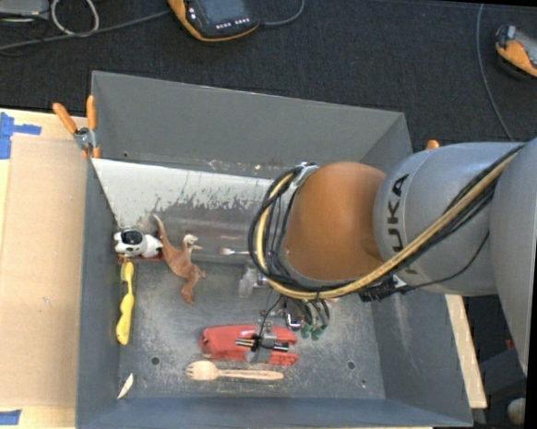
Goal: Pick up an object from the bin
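The gripper [263,338], spread or closed I cannot tell, hangs over 1 red toy [226,343] in the grey bin [211,126], 1 wooden spoon [237,374] just nearer.

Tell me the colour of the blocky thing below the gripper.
The thing below the gripper is red, best seen in the camera view.

"KUKA" on the grey arm [453,219]

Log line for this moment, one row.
jaws: over red toy | toy: lying on bin floor, front | nearest: spoon
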### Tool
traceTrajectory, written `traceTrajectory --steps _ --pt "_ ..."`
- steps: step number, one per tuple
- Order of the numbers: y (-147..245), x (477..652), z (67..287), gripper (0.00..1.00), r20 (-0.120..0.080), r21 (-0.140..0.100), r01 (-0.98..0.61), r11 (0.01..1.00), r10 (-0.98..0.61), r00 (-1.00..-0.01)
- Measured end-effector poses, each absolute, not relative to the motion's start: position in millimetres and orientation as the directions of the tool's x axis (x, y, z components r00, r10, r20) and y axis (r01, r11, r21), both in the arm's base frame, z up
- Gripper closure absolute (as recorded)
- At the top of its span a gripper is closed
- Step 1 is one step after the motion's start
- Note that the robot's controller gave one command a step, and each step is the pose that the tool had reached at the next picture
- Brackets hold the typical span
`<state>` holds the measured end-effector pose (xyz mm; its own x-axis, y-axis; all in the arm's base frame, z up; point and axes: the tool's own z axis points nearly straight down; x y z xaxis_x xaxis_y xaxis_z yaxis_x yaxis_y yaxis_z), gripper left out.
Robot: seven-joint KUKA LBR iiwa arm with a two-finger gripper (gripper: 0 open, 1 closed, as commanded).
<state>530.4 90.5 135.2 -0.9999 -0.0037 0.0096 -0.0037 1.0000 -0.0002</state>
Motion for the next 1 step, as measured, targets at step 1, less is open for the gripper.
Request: traceTrajectory --steps 1 --pt "90.1 532.3 139.6 0.00 0.002 0.001 -0.001 1.000 -0.001 -1.000"
